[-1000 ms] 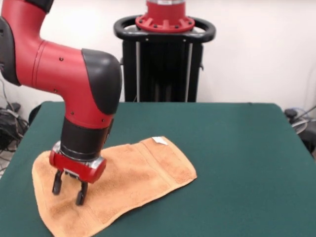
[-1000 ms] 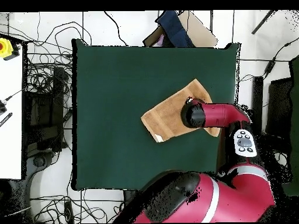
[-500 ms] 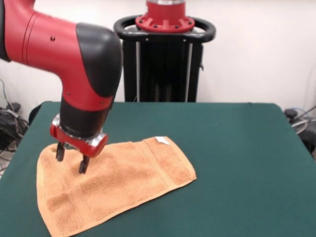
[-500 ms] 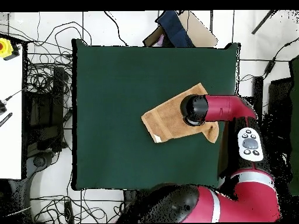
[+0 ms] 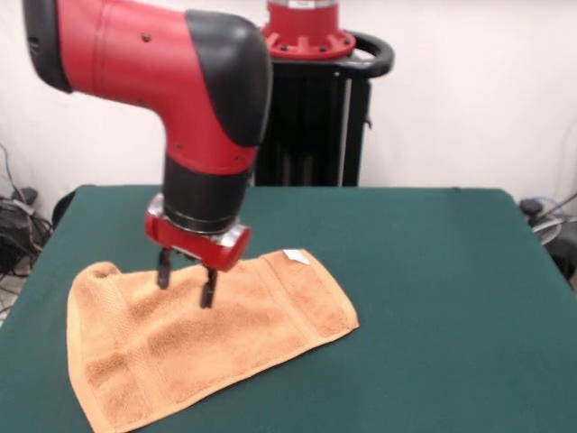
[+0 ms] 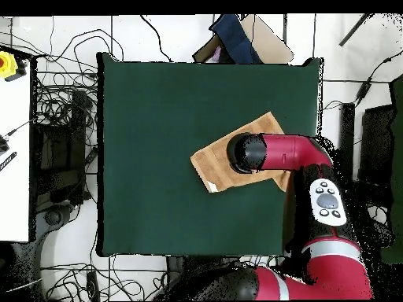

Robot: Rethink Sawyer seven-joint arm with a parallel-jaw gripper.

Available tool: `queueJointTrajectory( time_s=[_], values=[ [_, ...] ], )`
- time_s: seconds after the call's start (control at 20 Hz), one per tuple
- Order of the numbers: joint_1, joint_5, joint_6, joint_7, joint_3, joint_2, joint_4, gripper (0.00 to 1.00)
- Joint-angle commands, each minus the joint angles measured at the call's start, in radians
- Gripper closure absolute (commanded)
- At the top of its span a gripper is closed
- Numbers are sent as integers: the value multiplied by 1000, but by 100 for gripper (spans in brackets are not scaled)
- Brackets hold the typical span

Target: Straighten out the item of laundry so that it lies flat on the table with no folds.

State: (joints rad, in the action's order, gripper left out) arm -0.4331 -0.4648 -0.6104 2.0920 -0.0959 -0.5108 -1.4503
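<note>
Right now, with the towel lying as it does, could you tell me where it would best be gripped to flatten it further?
Probably the raised corner of the towel, on the left in the front view. It humps up off the table while the rest lies nearly flat, so it offers a fold to pinch. The open gripper could come from above and draw it outward, away from the corner with the white tag.

One towel (image 5: 203, 336), orange-tan, with one small white tag (image 5: 294, 257). One green table (image 5: 433, 298). One red and black arm with one gripper (image 5: 185, 283), two fingers (image 5: 207, 290) showing.
</note>
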Motion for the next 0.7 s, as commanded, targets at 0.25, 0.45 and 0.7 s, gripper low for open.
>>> queueJointTrajectory(
  time_s=[0.25, 0.45, 0.7],
  values=[
    [180, 118, 128, 256, -13, 62, -163, 0],
    [234, 119, 206, 285, 43, 107, -166, 0],
    [266, 154, 311, 300, 77, 158, -192, 0]
  ],
)
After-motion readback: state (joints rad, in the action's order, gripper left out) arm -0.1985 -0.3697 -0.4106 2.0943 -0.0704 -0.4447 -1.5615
